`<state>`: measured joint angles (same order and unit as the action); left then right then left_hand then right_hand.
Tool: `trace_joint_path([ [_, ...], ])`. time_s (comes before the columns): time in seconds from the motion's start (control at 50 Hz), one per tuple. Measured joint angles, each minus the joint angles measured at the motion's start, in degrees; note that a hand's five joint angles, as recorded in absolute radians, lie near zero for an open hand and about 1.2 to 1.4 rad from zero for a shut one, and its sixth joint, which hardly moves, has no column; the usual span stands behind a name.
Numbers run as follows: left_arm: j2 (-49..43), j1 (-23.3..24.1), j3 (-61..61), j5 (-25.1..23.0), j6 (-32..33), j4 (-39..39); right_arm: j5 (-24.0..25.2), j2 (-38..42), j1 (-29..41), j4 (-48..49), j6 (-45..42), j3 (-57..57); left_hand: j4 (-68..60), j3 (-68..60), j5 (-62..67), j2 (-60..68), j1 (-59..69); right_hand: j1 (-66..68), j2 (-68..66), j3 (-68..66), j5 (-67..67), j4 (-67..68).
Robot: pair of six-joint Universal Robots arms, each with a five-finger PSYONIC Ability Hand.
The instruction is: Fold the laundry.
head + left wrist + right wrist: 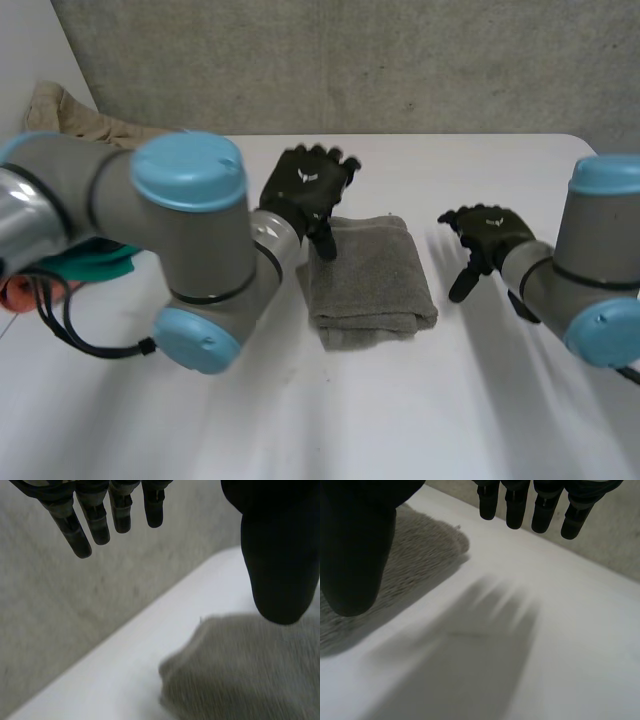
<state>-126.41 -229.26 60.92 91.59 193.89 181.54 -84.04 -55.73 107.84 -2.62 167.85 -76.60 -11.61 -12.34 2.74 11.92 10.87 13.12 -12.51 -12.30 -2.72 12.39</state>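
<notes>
Grey towel [370,280], left hand [303,188] fingers [97,522] straight, right hand [490,232] likewise

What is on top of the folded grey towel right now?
Only the left hand, fingers straight, over the far corner of the towel, thumb pointing down at it; contact cannot be told. The rest of its top is bare. Its folds hide whatever is inside.
</notes>
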Motion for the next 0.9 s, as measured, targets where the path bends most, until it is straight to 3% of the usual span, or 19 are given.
trace_joint_path([
  [0.16,7.0,-2.8,5.8,-16.3,-4.0,3.2,3.4,-0.8,0.2,3.2,10.8,-9.5,0.0,0.0,0.0,0.0,0.2,0.0,0.0,0.0,0.0,0.0],
  [0.24,7.9,-3.3,6.9,-19.7,-6.6,3.2,6.1,-0.4,0.7,4.4,14.1,-11.0,0.0,0.0,0.0,0.0,0.2,0.0,0.0,0.0,0.0,0.0],
  [0.54,7.8,-3.0,8.0,-20.0,-8.3,3.0,7.1,4.8,4.9,9.6,21.6,-6.7,-0.1,0.0,0.0,0.0,0.2,1.7,-2.5,-3.2,-3.1,3.0],
  [0.64,7.8,-3.0,8.1,-19.9,-8.4,3.0,6.8,6.5,5.3,9.7,23.3,-4.7,-0.1,0.0,0.0,0.0,0.2,21.9,-24.0,-23.9,-22.3,23.7],
  [0.66,7.8,-3.0,8.2,-19.9,-8.4,3.0,6.8,7.0,5.3,9.8,23.8,-4.1,-0.1,0.0,0.0,0.0,0.2,26.2,-31.2,-29.7,-27.9,30.0],
  [0.68,7.8,-3.0,8.2,-19.9,-8.4,3.0,6.7,7.6,5.3,9.9,24.3,-3.5,-0.1,0.0,0.0,0.0,0.2,35.0,-43.0,-41.3,-42.1,45.9],
  [0.7,7.7,-3.0,8.2,-19.9,-8.4,3.0,6.6,8.1,5.3,10.0,25.0,-2.8,-0.1,0.0,0.0,0.0,0.2,38.7,-46.4,-44.1,-47.6,52.0],
  [0.8,7.7,-3.0,8.3,-19.9,-8.5,3.0,5.6,8.8,4.9,11.6,26.5,-1.0,-0.1,0.0,0.0,0.0,0.2,39.2,-50.2,-48.3,-50.4,55.9],
  [0.9,7.8,-3.2,8.2,-20.0,-8.5,3.2,1.0,10.0,2.8,16.1,27.7,6.2,-0.1,0.0,0.0,0.0,0.2,39.2,-51.3,-50.4,-51.6,56.1],
])
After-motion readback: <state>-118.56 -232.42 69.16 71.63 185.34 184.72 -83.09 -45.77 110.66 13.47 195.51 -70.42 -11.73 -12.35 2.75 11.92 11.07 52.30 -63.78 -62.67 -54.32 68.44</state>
